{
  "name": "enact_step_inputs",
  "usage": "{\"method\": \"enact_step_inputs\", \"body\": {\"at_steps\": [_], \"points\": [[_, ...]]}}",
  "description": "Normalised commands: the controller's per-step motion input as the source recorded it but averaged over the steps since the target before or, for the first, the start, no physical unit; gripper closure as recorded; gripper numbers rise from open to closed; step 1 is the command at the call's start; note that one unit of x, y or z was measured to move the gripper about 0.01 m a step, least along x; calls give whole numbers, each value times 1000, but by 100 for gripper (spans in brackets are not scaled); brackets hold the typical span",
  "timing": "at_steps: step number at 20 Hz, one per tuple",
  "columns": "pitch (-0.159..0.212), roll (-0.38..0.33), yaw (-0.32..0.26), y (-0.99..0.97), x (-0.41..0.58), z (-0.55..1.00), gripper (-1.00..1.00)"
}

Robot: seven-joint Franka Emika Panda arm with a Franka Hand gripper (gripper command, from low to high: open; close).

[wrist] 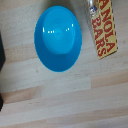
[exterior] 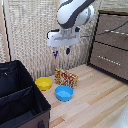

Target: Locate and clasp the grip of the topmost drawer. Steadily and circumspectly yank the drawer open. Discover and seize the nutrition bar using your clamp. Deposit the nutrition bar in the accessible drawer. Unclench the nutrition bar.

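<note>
**With the drawers looking shut, the bar not yet picked up**

While the end effector [exterior: 61, 51] hangs in the air holding nothing, its short fingers fully spread, the blue bowl [exterior: 64, 93] sits nearest the camera, below it. Just beyond, almost under the fingers, the nutrition bar [exterior: 66, 77] lies on the wooden desk [exterior: 95, 102] beside a yellow bowl [exterior: 43, 83]. Farthest off, well to one side, the topmost drawer [exterior: 114, 23] looks closed, so every step likely remains.

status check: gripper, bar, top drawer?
Gripper open, empty, hanging above the desk items. Nutrition bar on the wood desk beside blue bowl and yellow bowl. Topmost drawer looks shut. Nothing blocking the bar.
</note>
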Motion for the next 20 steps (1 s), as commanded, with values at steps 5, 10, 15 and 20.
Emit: {"method": "enact_step_inputs", "body": {"at_steps": [5,10,15,20], "points": [[0,-124,144,-78,45,579,-100],[-4,-133,139,-185,5,620,-100],[-21,-226,134,-218,0,275,-100],[-49,-290,146,-246,-8,17,-100]]}}
